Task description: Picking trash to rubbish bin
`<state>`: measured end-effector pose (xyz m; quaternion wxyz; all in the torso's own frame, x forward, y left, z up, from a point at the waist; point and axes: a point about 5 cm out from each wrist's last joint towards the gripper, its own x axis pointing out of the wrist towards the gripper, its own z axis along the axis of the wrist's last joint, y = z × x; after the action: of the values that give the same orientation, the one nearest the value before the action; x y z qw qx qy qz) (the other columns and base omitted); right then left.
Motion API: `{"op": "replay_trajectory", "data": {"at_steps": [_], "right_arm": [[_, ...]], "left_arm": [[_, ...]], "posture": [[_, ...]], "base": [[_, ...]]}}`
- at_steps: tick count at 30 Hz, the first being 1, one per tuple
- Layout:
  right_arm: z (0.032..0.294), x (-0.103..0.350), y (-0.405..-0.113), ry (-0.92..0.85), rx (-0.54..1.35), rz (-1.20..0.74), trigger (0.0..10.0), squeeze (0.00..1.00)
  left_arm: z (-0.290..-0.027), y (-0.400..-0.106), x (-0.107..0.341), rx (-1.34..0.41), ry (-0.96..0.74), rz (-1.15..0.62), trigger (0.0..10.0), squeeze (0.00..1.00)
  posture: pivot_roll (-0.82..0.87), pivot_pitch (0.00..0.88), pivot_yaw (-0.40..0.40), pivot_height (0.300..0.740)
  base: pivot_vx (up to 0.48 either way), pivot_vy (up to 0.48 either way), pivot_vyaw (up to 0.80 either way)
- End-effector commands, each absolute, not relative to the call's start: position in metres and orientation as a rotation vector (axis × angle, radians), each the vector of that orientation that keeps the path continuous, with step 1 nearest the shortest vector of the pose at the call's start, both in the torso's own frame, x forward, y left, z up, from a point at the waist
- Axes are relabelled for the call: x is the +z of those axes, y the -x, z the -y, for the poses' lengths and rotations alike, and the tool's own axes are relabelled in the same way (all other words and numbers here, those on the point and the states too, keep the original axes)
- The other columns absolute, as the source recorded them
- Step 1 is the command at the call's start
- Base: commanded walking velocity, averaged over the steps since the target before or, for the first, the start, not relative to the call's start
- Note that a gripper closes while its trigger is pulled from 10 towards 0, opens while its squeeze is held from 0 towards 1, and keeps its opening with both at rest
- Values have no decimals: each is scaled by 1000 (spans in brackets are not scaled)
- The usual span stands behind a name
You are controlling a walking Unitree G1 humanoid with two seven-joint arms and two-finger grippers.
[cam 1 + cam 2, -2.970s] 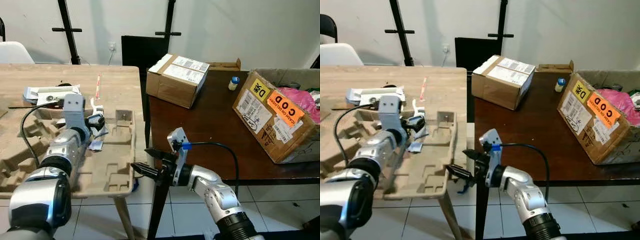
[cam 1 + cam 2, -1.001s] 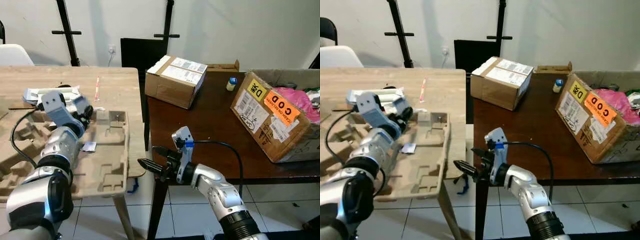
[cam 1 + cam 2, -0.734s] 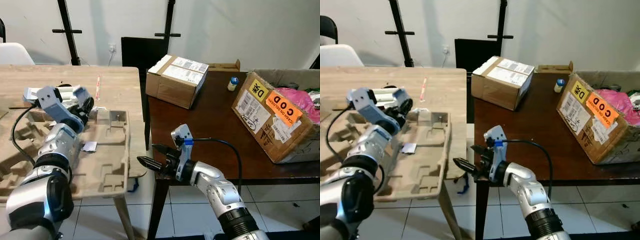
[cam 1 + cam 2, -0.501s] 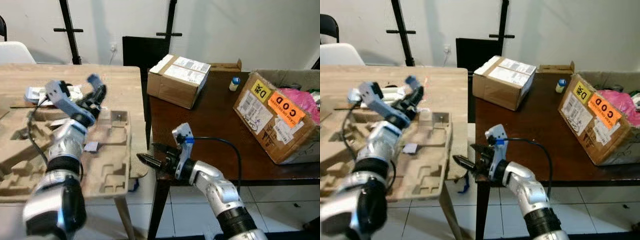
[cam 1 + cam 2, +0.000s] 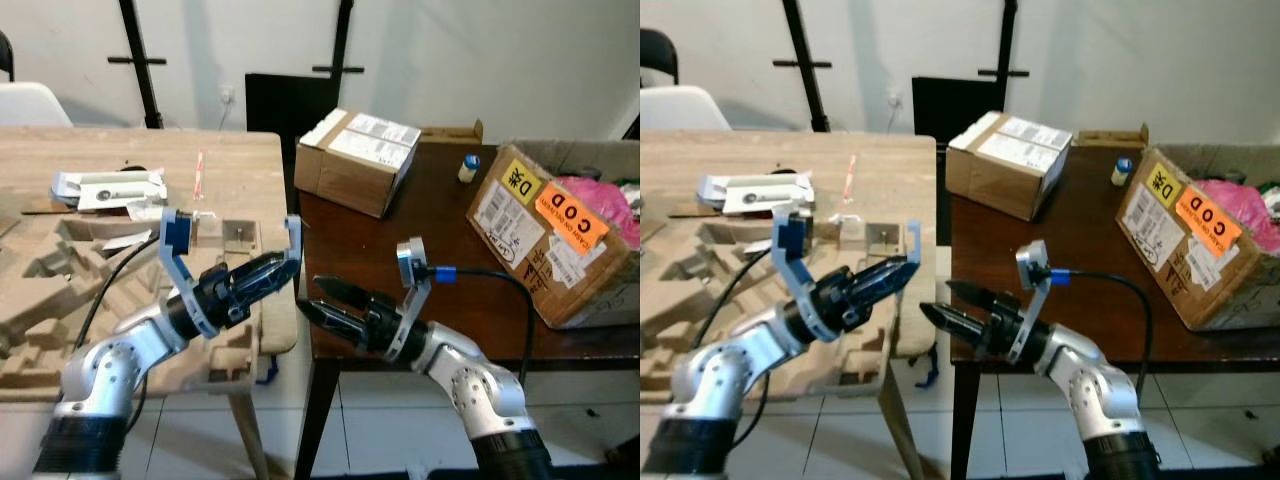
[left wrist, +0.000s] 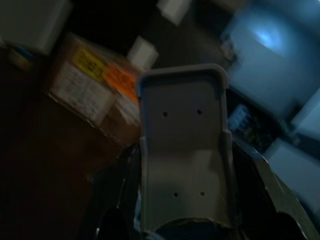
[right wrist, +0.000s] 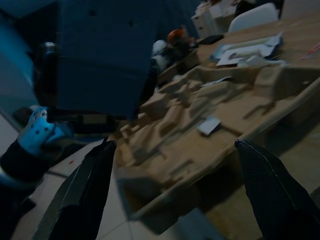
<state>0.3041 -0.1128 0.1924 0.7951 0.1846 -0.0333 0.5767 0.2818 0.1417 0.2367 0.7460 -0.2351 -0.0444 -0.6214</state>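
Paper trash lies on the wooden table point(image 5: 240, 160): a white wrapper point(image 5: 105, 187), a paper scrap point(image 5: 130, 240) and a red-and-white straw point(image 5: 198, 170). Another scrap point(image 7: 209, 125) rests in the moulded pulp tray point(image 5: 268, 335). My left gripper point(image 5: 285, 268) reaches rightward over the tray's right edge, and it holds a grey-blue plastic piece. Facing it, just past the tray's edge, my right gripper point(image 5: 308, 297) is open and empty. An open cardboard box marked COD point(image 5: 545, 235), with a pink bag point(image 5: 600, 195) inside, sits at the far right.
A dark brown table point(image 5: 430, 230) carries a sealed cardboard box point(image 5: 355, 160) and a small blue-capped bottle point(image 5: 466, 167). A narrow gap over tiled floor point(image 5: 280, 430) separates the two tables. A white chair point(image 5: 30, 103) and black stands are behind.
My left arm has swung away from the scraps at the tray's back and now points right over the tray's edge. The right gripper has risen slightly, still open.
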Motion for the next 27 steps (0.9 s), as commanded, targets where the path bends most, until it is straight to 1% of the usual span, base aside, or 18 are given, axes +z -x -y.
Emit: {"op": "replay_trajectory", "data": {"at_steps": [1, 2, 4, 5, 6, 9, 12, 16, 20, 24, 25, 26, 27], "right_arm": [[115, 191, -296, -408, 1295, 53, 10000, 0], [115, 191, -296, -408, 1295, 53, 10000, 0], [116, 188, -289, -394, 1351, 16, 10000, 0], [116, 188, -289, -394, 1351, 16, 10000, 0], [117, 183, -281, -372, 1403, -34, 10000, 0], [117, 181, -279, -365, 1417, -50, 10000, 0], [118, 163, -274, -282, 1424, -142, 10000, 0], [121, 149, -270, -229, 1428, -220, 10000, 0], [124, 139, -265, -175, 1445, -287, 10000, 0], [129, 120, -264, -23, 1421, -370, 10000, 0], [129, 120, -264, -23, 1421, -370, 10000, 0], [132, 105, -263, 70, 1404, -437, 10000, 0], [132, 105, -263, 70, 1404, -437, 10000, 0]], "left_arm": [[-136, -268, 235, -1438, 464, 19, 0, 0], [-136, -268, 235, -1438, 464, 19, 0, 0], [-134, -260, 218, -1450, 303, -164, 0, 0], [-134, -260, 218, -1450, 303, -164, 0, 0], [-136, -256, 198, -1412, 175, -314, 0, 0], [-137, -254, 194, -1399, 155, -345, 0, 0], [-141, -249, 170, -1349, 24, -524, 0, 0], [-140, -244, 161, -1351, 11, -592, 0, 0], [-140, -235, 149, -1371, -57, -684, 0, 0], [-135, -227, 132, -1379, -86, -764, 0, 0], [-135, -227, 132, -1379, -86, -764, 0, 0], [-135, -221, 112, -1359, -124, -854, 0, 0], [-135, -221, 112, -1359, -124, -854, 0, 0]], "posture": [[66, 136, -67, 740], [66, 136, -67, 740], [70, 134, -67, 740], [70, 134, -67, 740], [66, 135, -67, 740], [66, 135, -67, 740], [65, 136, -64, 740], [66, 136, -62, 740], [66, 137, -61, 740], [69, 133, -58, 740], [69, 133, -58, 740], [70, 131, -57, 740], [70, 131, -57, 740]], "base": [[0, 0, 0], [0, 0, 0], [0, 0, 0], [0, 0, 0], [0, 0, 0], [0, 0, 0], [0, 0, 0], [0, 0, 0], [0, 0, 0], [0, 0, 0], [0, 0, 0], [0, 0, 0], [0, 0, 0]]}}
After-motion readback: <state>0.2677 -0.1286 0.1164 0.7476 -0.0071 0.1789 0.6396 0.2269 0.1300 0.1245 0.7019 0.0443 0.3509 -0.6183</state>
